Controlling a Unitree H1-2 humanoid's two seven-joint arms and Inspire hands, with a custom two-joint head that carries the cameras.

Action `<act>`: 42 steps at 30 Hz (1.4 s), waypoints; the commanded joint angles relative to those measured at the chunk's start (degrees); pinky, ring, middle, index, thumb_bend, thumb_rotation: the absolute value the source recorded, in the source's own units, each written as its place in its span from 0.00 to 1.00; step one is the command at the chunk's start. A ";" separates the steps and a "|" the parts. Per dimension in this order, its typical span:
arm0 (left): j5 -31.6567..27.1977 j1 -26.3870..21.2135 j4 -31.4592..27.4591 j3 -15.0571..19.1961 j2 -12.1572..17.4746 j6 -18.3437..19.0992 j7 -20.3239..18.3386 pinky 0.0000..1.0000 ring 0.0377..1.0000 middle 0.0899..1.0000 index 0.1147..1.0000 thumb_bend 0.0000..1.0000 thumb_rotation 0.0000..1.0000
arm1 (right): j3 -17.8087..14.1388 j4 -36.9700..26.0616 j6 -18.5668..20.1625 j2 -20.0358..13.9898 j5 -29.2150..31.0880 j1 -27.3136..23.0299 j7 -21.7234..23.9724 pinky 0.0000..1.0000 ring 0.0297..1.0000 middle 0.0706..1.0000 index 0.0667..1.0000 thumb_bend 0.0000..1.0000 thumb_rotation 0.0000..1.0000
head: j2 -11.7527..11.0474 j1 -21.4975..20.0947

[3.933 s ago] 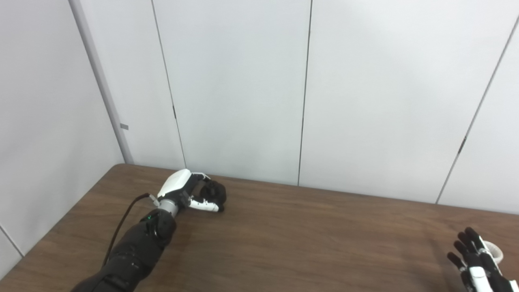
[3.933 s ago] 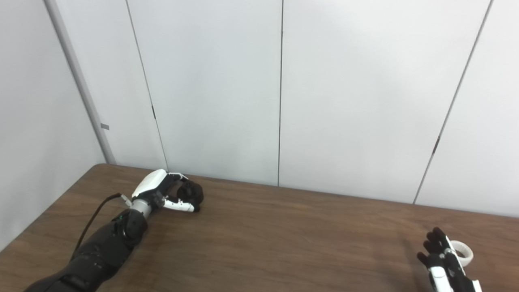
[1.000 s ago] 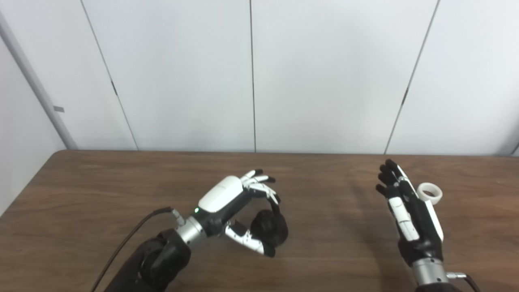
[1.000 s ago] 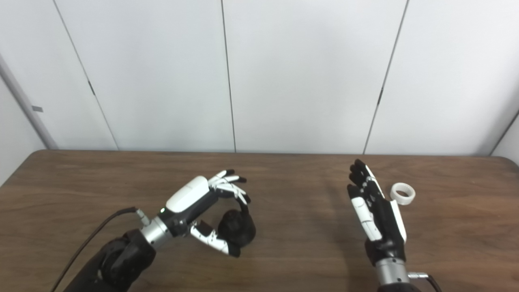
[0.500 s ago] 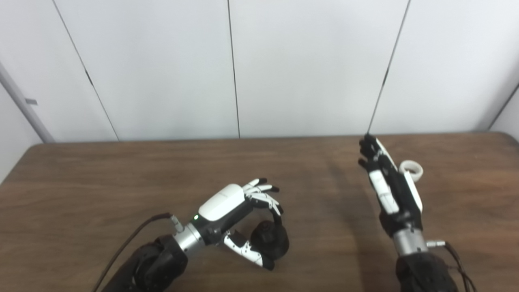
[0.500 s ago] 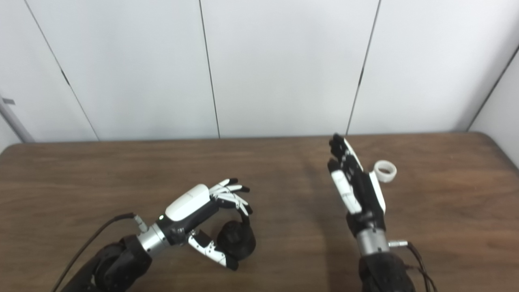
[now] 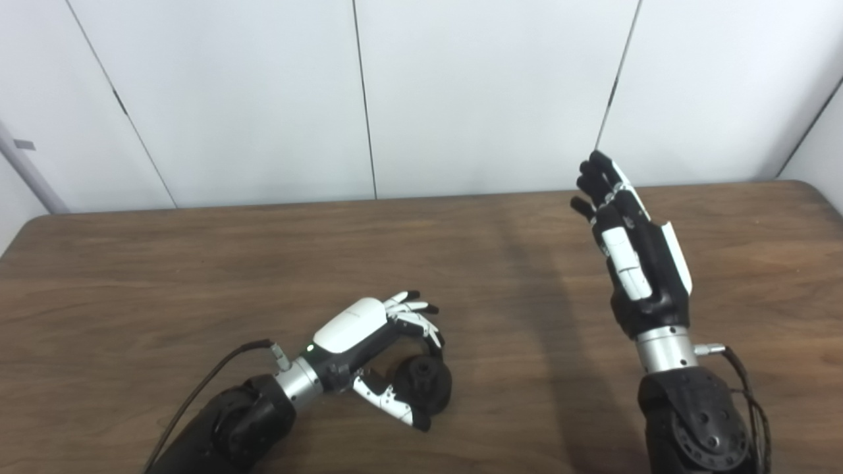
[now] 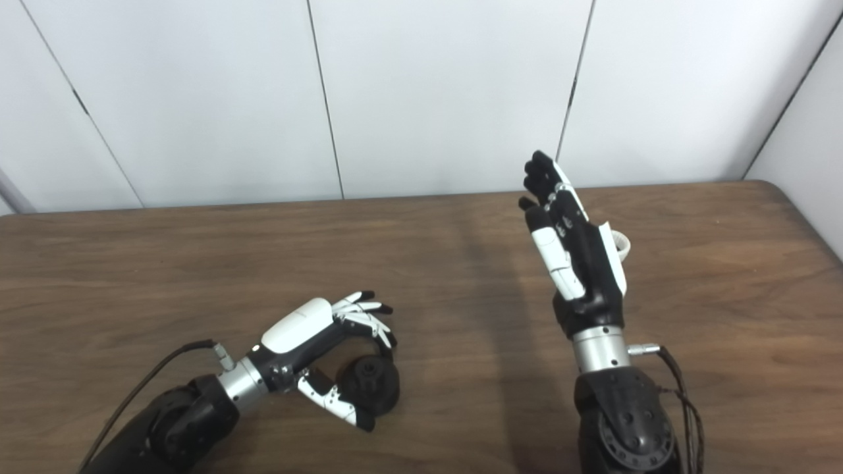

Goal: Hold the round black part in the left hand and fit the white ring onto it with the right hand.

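Dark wood-grain surface (image 7: 197,263) with just the two task pieces on it, so the picture is pretty simple. The left hand (image 7: 369,342) sits near the front, left of centre, fingers and thumb curled around the round black part (image 7: 425,385), which looks to be resting on the wood or just off it, can't tell which. So I'd say the "hold it" half is basically sorted. The right hand (image 8: 573,243) is the one with work left: it's raised upright over the right side, fingers straight and spread, holding nothing at all. The white ring (image 8: 619,245) is lying on the wood just behind that hand; in the right eye view only a sliver of it peeks out past the hand's edge, and in the left eye view it's hidden completely. My read is we're at the reach-for-the-ring step. Next move calls for the right hand to tip down and go a bit farther right, pinch the ring by its rim, then carry it over to the black part, well apart to the left. Thin ring lying flat, so it could skid away. No brands, labels or readable writing anywhere.
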 commanded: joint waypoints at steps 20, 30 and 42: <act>0.61 -3.37 4.42 -5.41 5.69 0.11 2.19 1.00 0.89 0.69 0.41 0.52 0.06 | 0.36 -9.76 4.96 0.67 -1.73 -4.55 -0.93 0.86 0.94 0.92 0.89 0.59 0.78 | 1.35 -3.05; -0.39 -4.46 5.84 -7.00 5.51 0.11 4.42 1.00 0.90 0.69 0.42 0.52 0.06 | -2.46 -11.27 7.14 -0.97 -4.35 -6.77 -3.13 0.85 0.89 0.88 0.87 0.56 0.69 | -0.09 -5.48; -0.80 -5.33 7.85 -10.14 5.05 0.10 8.33 1.00 0.91 0.70 0.42 0.52 0.06 | -8.64 -14.86 18.92 -8.51 -11.81 -15.27 -3.94 0.74 0.80 0.80 0.80 0.51 0.35 | -1.43 -7.24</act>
